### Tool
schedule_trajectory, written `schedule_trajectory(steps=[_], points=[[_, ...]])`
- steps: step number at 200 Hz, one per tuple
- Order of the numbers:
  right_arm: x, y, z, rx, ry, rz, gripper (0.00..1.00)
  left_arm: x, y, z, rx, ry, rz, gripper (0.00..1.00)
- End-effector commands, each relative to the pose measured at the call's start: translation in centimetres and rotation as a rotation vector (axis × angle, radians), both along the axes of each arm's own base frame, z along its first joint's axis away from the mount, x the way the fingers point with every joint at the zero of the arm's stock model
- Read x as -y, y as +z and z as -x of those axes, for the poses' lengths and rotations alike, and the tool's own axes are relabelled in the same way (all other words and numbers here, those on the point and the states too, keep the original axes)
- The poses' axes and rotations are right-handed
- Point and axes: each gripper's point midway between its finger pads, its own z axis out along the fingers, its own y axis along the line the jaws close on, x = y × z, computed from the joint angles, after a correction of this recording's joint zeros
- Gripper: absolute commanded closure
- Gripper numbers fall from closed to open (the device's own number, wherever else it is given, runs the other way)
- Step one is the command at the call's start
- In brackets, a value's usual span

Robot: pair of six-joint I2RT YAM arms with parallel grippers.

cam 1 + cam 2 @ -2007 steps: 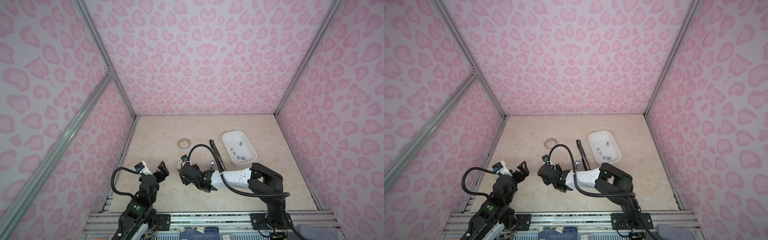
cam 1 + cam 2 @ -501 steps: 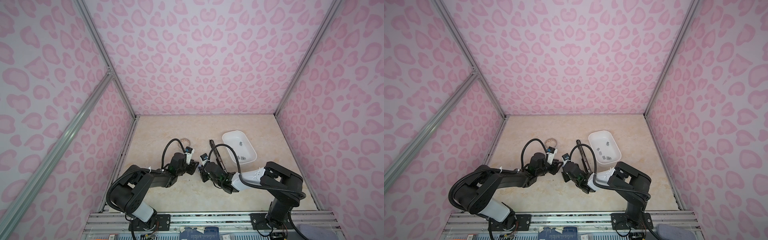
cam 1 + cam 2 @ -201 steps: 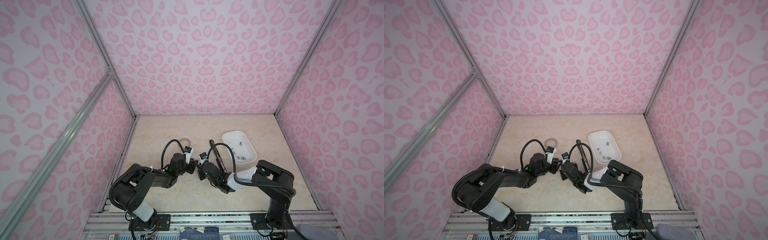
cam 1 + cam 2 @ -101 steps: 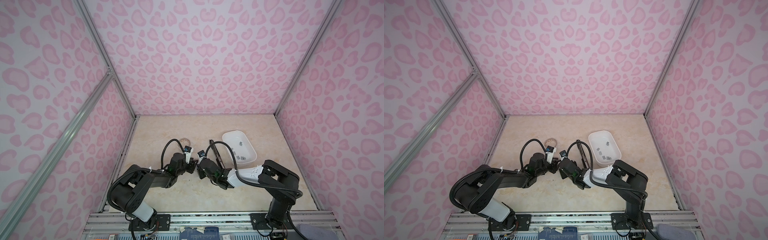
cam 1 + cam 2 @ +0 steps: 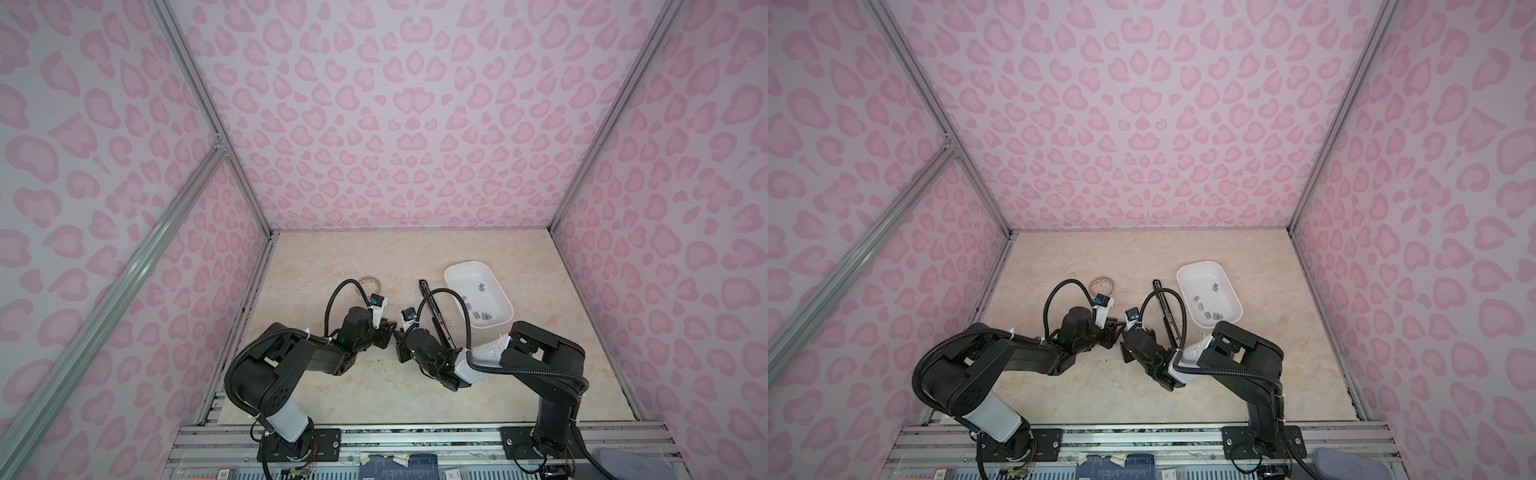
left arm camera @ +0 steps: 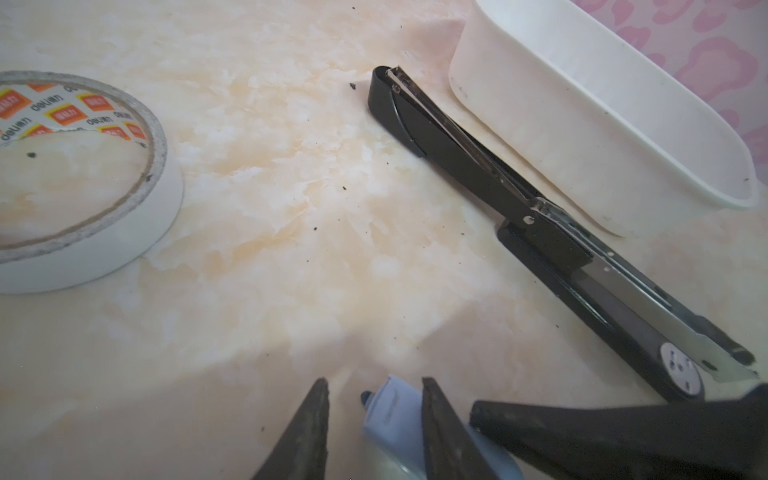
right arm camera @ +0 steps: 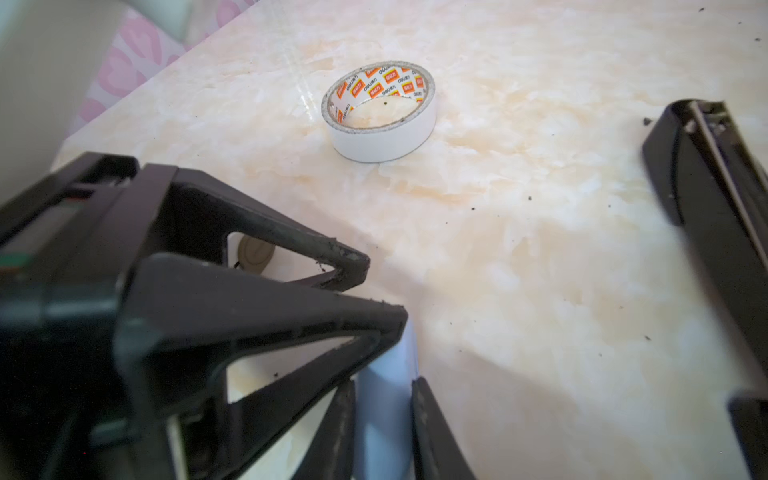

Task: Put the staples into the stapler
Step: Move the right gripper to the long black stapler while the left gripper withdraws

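judging from how things lie, we put the task at an early stage. the staples lie loose inside the white tray, and we see no strip lifted out or seated anywhere. the black stapler lies just beside the tray's long wall, swung open flat, and its rail looks bare as far as we can make out.

well away from the tray, past that stapler, both grippers meet on a small pale blue thing. we take it for a mini stapler, though too little shows to be sure. the right gripper is clamped on it, fingers snug against both sides. the left gripper has its fingers apart around the same thing. one finger touches it and a gap shows at the other, so we cannot tell whether it grips.

what is left, in our view, is to fetch a strip from the tray, seat it and close up.

the tape roll, beyond the grippers from the tray, carries the only legible print: "deli" repeated around its core, between orange squares whose characters are too small to read.
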Motion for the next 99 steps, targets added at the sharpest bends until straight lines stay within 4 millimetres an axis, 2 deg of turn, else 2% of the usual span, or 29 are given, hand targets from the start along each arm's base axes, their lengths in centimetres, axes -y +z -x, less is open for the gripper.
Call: schedule_trajectory(steps=[1, 44, 65, 84, 99], points=[[1.6, -1.8, 0.6, -0.071, 0.005, 0.117, 0.75, 0.4, 1.2, -0.1, 0.020, -0.010, 0.029, 0.61], [1.0, 1.0, -1.1, -0.052, 0.001, 0.109, 0.72, 0.0, 2.5, -0.6, 0.037, 0.021, 0.027, 0.59], [0.5, 1.5, -1.2, -0.053, 0.011, 0.107, 0.70, -0.1, 2.9, -0.7, 0.039, 0.035, 0.025, 0.58], [0.3, 2.2, -1.1, -0.049, 0.022, 0.102, 0.65, -0.4, 3.7, -0.9, 0.050, 0.053, 0.028, 0.57], [1.0, 3.0, -1.2, -0.029, 0.004, 0.114, 0.59, -0.6, 4.4, -1.0, 0.059, 0.070, 0.033, 0.56]])
